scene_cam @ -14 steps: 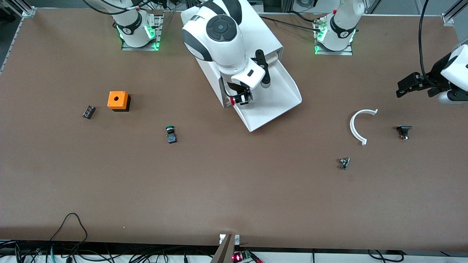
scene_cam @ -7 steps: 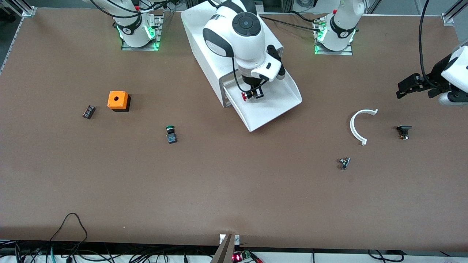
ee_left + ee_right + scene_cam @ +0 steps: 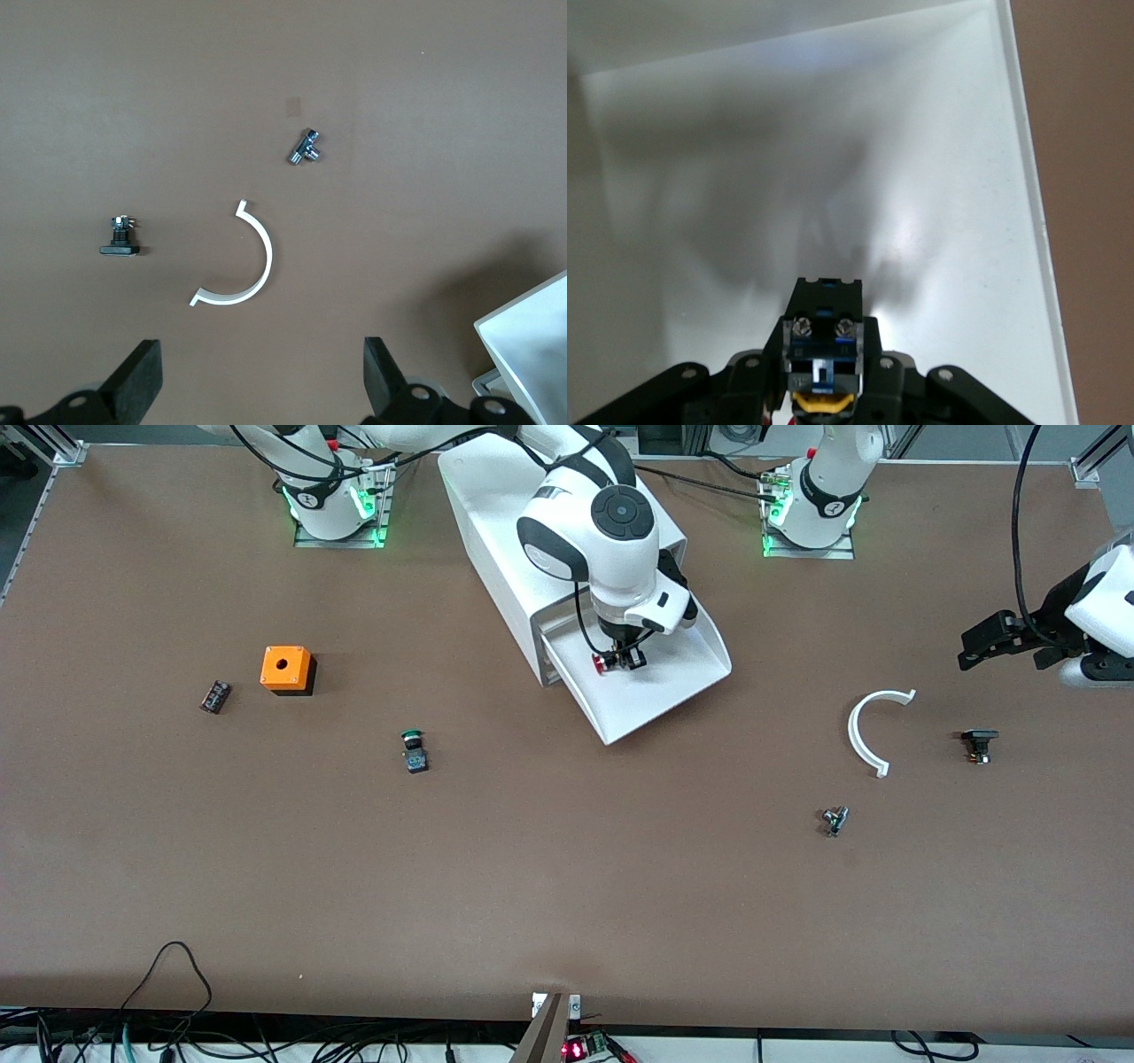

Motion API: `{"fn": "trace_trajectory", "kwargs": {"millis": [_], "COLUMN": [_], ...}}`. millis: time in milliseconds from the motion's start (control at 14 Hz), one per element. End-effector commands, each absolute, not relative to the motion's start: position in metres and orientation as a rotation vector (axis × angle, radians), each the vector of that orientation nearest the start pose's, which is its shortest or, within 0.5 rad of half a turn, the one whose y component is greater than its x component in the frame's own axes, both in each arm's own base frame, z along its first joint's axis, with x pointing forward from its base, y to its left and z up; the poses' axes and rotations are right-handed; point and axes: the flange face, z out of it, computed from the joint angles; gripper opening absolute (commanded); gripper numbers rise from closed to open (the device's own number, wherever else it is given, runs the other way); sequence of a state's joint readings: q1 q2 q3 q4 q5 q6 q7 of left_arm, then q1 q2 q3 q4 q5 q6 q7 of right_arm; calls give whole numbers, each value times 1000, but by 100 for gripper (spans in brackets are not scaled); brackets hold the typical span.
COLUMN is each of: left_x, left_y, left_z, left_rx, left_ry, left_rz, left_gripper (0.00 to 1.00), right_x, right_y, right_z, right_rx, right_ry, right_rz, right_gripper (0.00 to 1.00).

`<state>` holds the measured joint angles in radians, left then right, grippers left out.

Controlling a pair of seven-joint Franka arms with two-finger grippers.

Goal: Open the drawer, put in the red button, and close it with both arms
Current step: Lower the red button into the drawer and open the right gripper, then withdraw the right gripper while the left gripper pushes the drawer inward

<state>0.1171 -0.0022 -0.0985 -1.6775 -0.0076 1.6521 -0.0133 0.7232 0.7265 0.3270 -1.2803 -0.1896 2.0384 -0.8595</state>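
Observation:
The lowest drawer (image 3: 682,682) of the white cabinet (image 3: 496,522) stands pulled open. My right gripper (image 3: 623,658) is shut on the red button (image 3: 602,662) and holds it low over the drawer's floor. In the right wrist view the button's black-blue body with its yellow band (image 3: 822,354) sits between the fingers above the white drawer floor (image 3: 921,177). My left gripper (image 3: 1001,638) is open and empty, waiting in the air over the left arm's end of the table; its fingertips (image 3: 142,376) show spread wide.
A green-capped button (image 3: 413,750), an orange box with a hole (image 3: 285,669) and a small black part (image 3: 214,696) lie toward the right arm's end. A white curved piece (image 3: 868,731), a black part (image 3: 978,744) and a metal fitting (image 3: 834,819) lie toward the left arm's end.
My right gripper has carried the red button from the drawer's edge beside the cabinet to over the middle of the drawer and lowered it. The left arm has barely moved.

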Motion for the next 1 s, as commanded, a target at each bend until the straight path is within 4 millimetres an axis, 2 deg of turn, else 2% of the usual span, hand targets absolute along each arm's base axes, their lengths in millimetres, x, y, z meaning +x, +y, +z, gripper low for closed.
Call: {"fn": "trace_trajectory", "kwargs": {"millis": [0,71,143,214,429,500,571,714,929], "left_x": [567,573,578,582,585,583,582,582,576], "left_y": [4,2,-4,-20,-83,-105,-120,-155,-203], "left_z": [567,558,540,523,453,433,414,385,335], "left_rx": [-3164,-3165,-3168,-3168,-3157,-3151,-3139,-3128,-3125], "left_ry": [-53,-71,-124,-175,-423,-483,-560,-661,-751], "left_rz": [19,3,-1,-13,-35,-37,-3,22,25], "left_gripper": [100,100,100,100,100,100,100,100,100], "right_x": [425,423,431,443,497,519,535,569,617], "right_y": [619,619,612,600,537,504,474,418,334], "right_z": [368,390,415,432,492,509,517,519,499], "right_rx": [1937,1976,1992,2020,2132,2188,2257,2513,2922], "right_ry": [2503,2465,2438,2403,2257,2182,2097,1774,1036], "right_rz": [156,200,254,287,398,416,392,359,301], "right_gripper": [100,100,100,100,100,100,100,100,100]}}
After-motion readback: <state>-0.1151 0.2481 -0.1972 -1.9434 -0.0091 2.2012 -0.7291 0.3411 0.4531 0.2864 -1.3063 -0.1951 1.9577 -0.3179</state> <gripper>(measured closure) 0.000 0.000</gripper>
